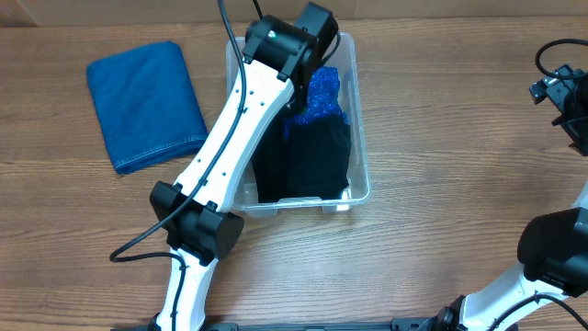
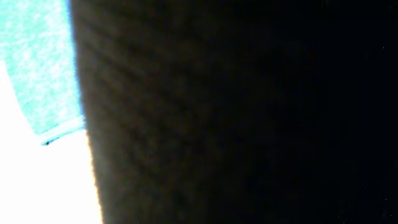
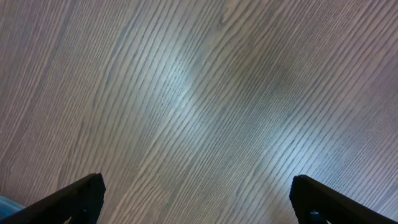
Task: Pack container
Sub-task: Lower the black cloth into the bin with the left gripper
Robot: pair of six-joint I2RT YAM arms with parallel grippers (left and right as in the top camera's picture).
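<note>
Left pincer (image 1: pixel 308 64): raised well above the container (image 1: pixel 361 129), hidden under its own black wrist housing from above. Cannot tell whether it is released or clenched, or whether it is grasping anything. Its wrist camera is pressed close to dark fabric that fills nearly the whole view, no fingers visible. A strip of pale blue cloth shows at that view's upper left, with blown-out white below it.

The left arm (image 1: pixel 230 138), white, runs diagonally from the near edge up across the container's left wall.

Container: clear bin, sitting upright on the table (image 1: pixel 441 184), centre, a bit toward the far side. Inside, a black cloth (image 1: pixel 308 161) fills the near and middle part. A speckled blue cloth (image 1: pixel 323 92) lies at the far end, touching the black one.

A folded blue cloth (image 1: pixel 142 106) lies flat on the table left of the container, apart from it.

Right pincer (image 3: pixel 199 186): released, fingers spread wide, nothing between them, bare wood below. It hangs at the far right of the table, well apart from the container.
</note>
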